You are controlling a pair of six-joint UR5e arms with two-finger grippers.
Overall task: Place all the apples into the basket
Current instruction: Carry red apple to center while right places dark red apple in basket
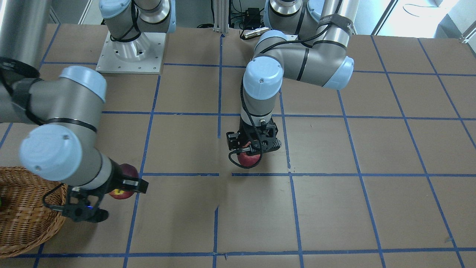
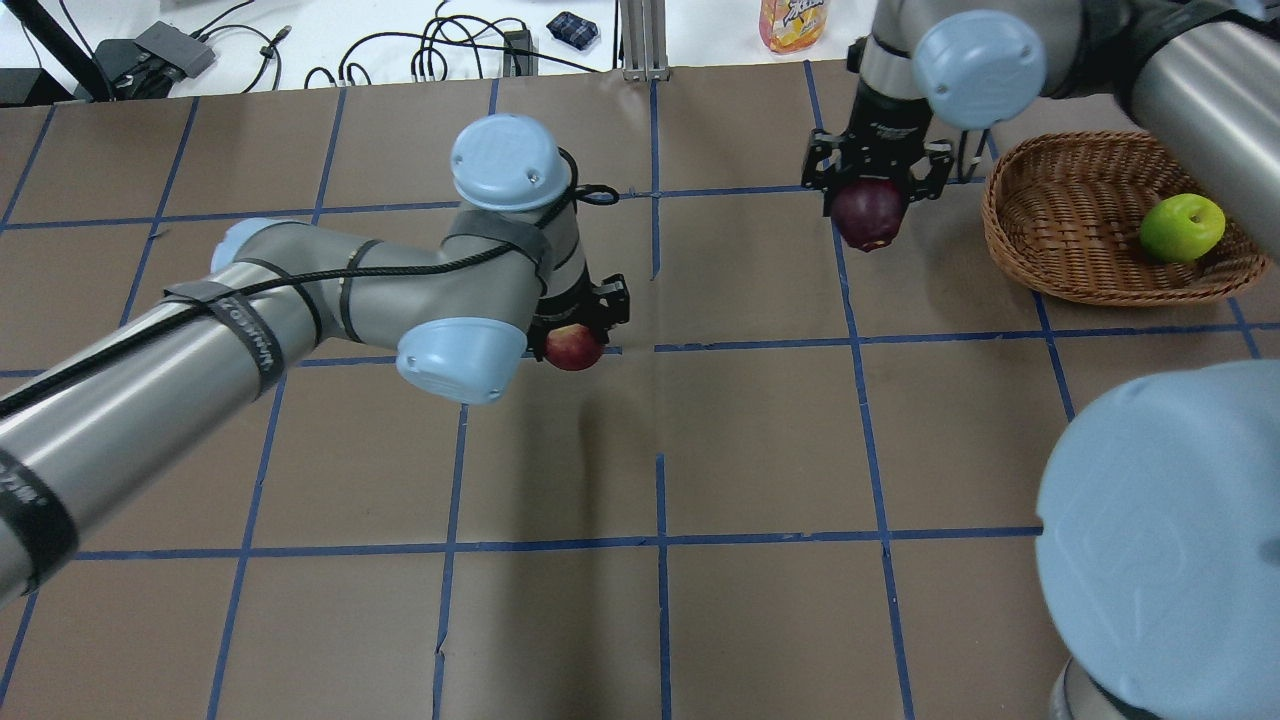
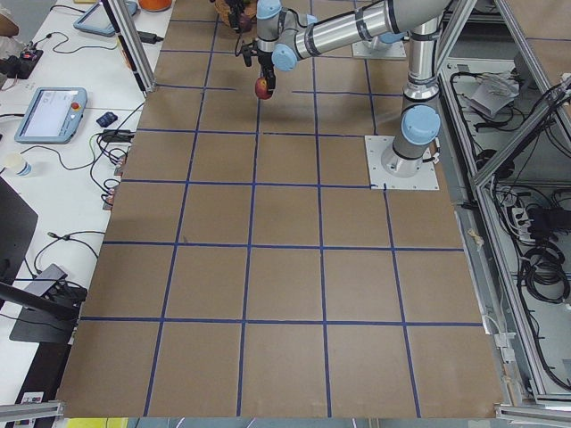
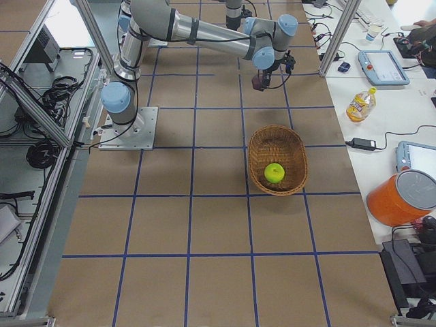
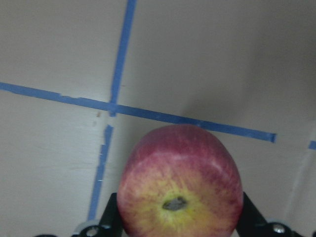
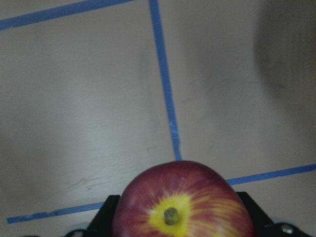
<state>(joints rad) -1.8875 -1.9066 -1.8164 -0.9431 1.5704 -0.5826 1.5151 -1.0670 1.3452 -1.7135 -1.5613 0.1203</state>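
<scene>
Surface: brown paper (image 2: 760,450) covers the table, ruled into squares by blue tape lines (image 2: 760,345). Clock directions below are read on the overhead view, with 12 pointing away from the robot.
Right gripper (image 2: 868,198): its fingers are closed on either side of the maroon apple (image 2: 868,218). The apple hangs beneath the gripper, and its stem end, ringed with yellow, faces the wrist camera.
Outward from it: the wicker basket (image 2: 1070,215) lies at about 3 o'clock, with its near rim close by but not touching. The apple is outside the rim, over bare paper.
Basket axis: it is oval, with the long way running roughly 9 to 3, so its narrow end faces this gripper.
Basket contents: the green apple (image 2: 1182,227) sits toward the far, 3 o'clock end. The near end of the bowl looks free.
Left gripper (image 2: 582,335): it is clamped on the red apple (image 2: 574,348) with the yellow blush, near mid-table. That apple is clear of the paper.
Outward from it: the basket is well apart, at about 2 to 3 o'clock, beyond the right gripper.
Nearer arm: the right.
Judgement: the next move depends on a short carry toward 3 o'clock, high enough to pass the braided rim, with the release short of the green apple. The left arm's load has less than half of the table to cross, and its path runs through the space the right arm now occupies.
</scene>
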